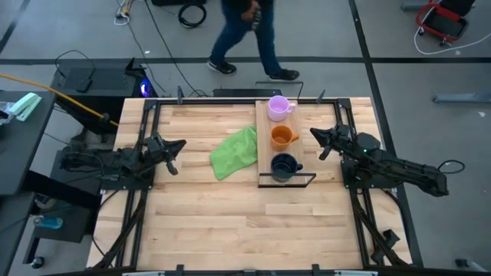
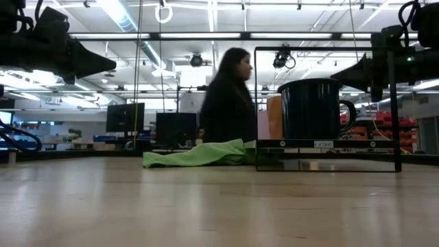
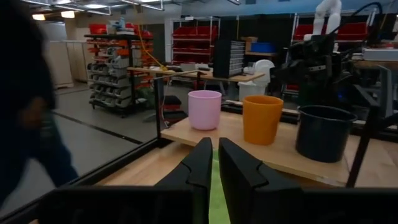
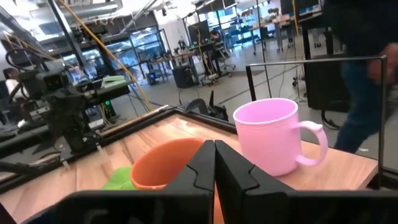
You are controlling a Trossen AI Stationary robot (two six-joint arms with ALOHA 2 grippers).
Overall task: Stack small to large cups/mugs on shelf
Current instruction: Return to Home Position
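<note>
Purple mug (image 1: 278, 107), orange mug (image 1: 284, 137), navy mug (image 1: 284, 165) line the shelf (image 1: 264, 126) by size, frame centre; left gripper (image 1: 178, 153) and right gripper (image 1: 317, 143), closed, empty, flank it

Low view: navy mug (image 2: 312, 110) hides most of orange mug (image 2: 275, 116); bkgd person (image 2: 228, 103) blurry.

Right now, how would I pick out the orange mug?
On the wooden table, find the raised shelf beside the green cloth. Three mugs stand in a row on it; the orange mug is the middle one, between the purple mug and the navy mug.
</note>
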